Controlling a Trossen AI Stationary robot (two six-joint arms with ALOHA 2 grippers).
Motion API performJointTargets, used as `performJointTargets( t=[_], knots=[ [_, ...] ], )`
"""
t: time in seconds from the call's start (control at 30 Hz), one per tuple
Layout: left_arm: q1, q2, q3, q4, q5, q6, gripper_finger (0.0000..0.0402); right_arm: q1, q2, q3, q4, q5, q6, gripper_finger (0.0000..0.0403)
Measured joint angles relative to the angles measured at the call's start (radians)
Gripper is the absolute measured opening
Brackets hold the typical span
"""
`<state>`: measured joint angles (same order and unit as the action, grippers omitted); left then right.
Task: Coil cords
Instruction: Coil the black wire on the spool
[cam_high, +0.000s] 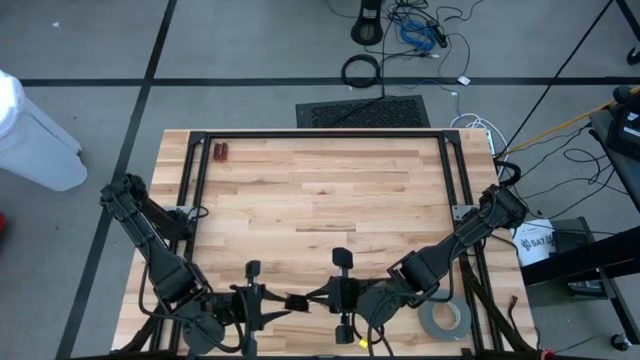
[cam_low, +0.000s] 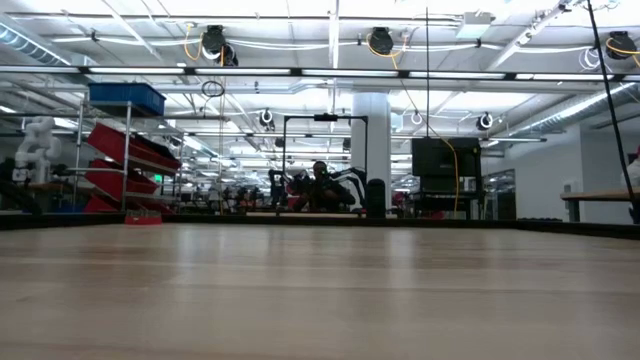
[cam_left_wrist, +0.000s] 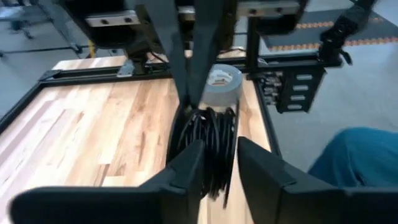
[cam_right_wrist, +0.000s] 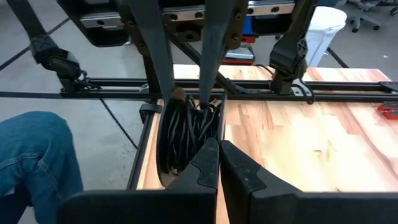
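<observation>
Two pincers meet at the desk's (cam_high: 320, 200) near edge over the coiled cord (cam_left_wrist: 208, 140). The right pincer (cam_right_wrist: 217, 149) is clamped on it; the left pincer (cam_left_wrist: 217, 152) seemingly stands parted around it. Loops could spring loose if the right's grip slips.

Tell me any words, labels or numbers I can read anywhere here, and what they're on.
"SAT": on the white bucket by the table's right edge; the rest is cut off.
Tape roll: a label inside its core, too blurred to read.
Nothing else readable.
</observation>
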<state>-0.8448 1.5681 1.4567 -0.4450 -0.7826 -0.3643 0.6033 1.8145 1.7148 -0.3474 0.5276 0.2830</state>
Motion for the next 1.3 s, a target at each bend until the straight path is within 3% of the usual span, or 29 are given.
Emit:
performJointTargets(
  t=[0.2,0.67,1.13,1.3],
  knots=[
    [-0.016,0.000,0.000,-0.002,-0.036,-0.016,0.0135,0.004,-0.006,-0.001,-0.014,0.019,0.000,0.0000],
    [-0.083,-0.009,0.040,-0.010,-0.125,0.013,0.0137,0.005,-0.013,-0.001,-0.049,0.050,0.015,0.0000],
    [-0.172,0.002,0.043,0.035,-0.380,0.058,0.0138,0.022,-0.078,0.000,-0.053,0.126,-0.021,0.0000],
    [-0.176,0.063,0.043,0.093,-0.485,0.050,0.0138,0.038,-0.106,0.000,-0.054,0.140,-0.041,0.0000]
  ],
)
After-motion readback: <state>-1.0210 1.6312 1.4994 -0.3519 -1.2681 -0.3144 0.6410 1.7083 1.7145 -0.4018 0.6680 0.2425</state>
